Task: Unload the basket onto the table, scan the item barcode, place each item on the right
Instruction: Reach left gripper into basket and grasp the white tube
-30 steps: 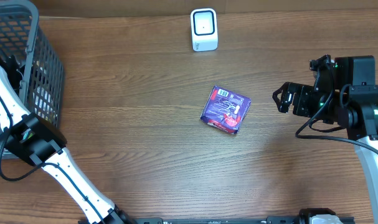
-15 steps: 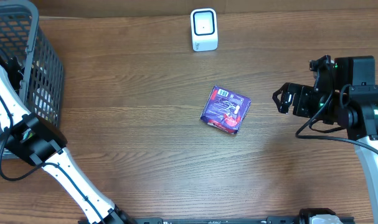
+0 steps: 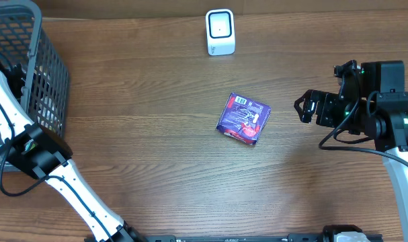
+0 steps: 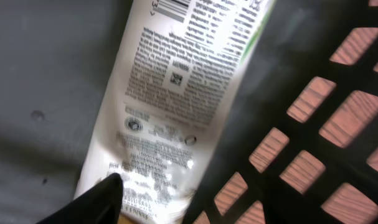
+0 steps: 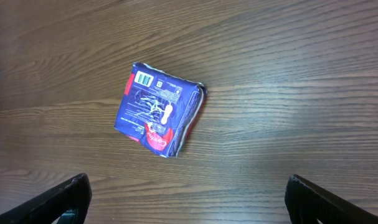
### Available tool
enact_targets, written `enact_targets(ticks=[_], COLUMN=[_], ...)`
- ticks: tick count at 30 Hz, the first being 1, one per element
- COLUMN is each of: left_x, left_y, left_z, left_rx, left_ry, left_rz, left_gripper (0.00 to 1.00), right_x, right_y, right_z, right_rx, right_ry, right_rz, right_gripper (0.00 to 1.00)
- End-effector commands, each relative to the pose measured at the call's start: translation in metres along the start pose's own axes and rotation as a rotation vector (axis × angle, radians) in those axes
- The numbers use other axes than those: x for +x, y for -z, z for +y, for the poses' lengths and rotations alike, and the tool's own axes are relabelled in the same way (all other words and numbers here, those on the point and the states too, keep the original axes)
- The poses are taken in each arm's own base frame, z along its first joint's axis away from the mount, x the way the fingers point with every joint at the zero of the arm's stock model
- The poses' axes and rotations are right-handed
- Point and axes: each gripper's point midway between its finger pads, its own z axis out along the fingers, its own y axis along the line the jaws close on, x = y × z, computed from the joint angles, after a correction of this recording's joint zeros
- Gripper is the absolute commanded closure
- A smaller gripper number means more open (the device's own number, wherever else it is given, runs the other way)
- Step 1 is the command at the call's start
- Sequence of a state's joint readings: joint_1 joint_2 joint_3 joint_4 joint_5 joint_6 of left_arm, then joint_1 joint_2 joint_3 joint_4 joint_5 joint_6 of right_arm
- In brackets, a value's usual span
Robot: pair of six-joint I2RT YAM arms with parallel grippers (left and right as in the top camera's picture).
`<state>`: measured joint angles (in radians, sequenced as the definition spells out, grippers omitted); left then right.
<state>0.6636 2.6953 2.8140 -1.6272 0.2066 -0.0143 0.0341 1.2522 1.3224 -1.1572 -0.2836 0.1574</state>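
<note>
A white tube-like pack (image 4: 176,93) with dense black print and a barcode (image 4: 171,9) lies in the grey basket (image 3: 35,60) at the table's left. My left arm (image 3: 32,156) reaches into that basket. One dark finger (image 4: 101,199) shows, lying against the pack's lower end; the other is dark against the basket's lattice. A purple packet (image 3: 243,117) (image 5: 157,109) with a barcode at its corner lies flat mid-table. My right gripper (image 3: 308,107) (image 5: 187,196) hovers to its right, open and holding nothing. The white scanner (image 3: 220,31) stands at the far edge.
The basket's dark lattice wall (image 4: 313,130) runs close along the right of the white pack, with wood showing through its holes. Bare wooden tabletop (image 3: 156,168) surrounds the purple packet.
</note>
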Motion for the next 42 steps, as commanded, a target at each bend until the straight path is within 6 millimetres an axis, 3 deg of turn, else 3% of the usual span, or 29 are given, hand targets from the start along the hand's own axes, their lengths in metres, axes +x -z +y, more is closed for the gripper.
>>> enact_targets(ticks=[1,6,11,14,15,17,22,28,34,38,41,42], left_x=[-0.008,-0.004,0.015,0.031,0.043,0.058,0.098,0.146,0.186,0.207,0.198,0.185], left_y=[0.045,0.139,0.213,0.256,0.278,0.297,0.319,0.326,0.356,0.360,0.352,0.351], left_z=[-0.011,-0.025,-0.034,-0.043,-0.048,-0.048,-0.039,-0.039,-0.029,-0.030,-0.028,-0.027], left_rx=[0.030,-0.002,-0.027,-0.015,-0.014,-0.033,-0.070,-0.075,-0.115,-0.085,-0.069,-0.057], left_ry=[-0.039,-0.065,-0.034,-0.024,-0.014,-0.007,0.037,0.052,0.127,0.100,0.089,0.093], left_rz=[-0.104,-0.299,-0.449,-0.539,-0.583,-0.617,-0.618,-0.601,-0.834,-1.059,-1.160,-1.194], left_gripper=[0.33,0.23,0.23,0.24,0.23,0.23,0.26,0.47,0.51,0.39,0.22,0.13], right_x=[-0.006,-0.006,-0.006,-0.005,-0.005,-0.005,-0.005,-0.005,-0.005,-0.006,-0.008,-0.008], right_y=[0.005,0.005,0.005,0.005,0.005,0.005,0.005,0.005,0.005,0.005,0.005,0.005], right_z=[0.001,0.001,0.002,0.002,0.003,0.004,0.004,0.004,0.004,0.004,0.004,0.004], right_rx=[0.002,0.002,-0.001,-0.001,-0.006,-0.012,-0.012,-0.012,-0.012,-0.013,-0.014,-0.014], right_ry=[0.004,0.004,0.004,0.004,0.004,0.003,0.004,0.005,0.004,0.006,0.009,0.013], right_rz=[-0.020,-0.019,-0.019,-0.017,-0.016,-0.015,-0.015,-0.016,-0.015,-0.020,-0.027,-0.027], right_gripper=[0.00,0.00,0.00,0.00,0.00,0.00,0.00,0.00,0.00,0.00,0.00,0.00])
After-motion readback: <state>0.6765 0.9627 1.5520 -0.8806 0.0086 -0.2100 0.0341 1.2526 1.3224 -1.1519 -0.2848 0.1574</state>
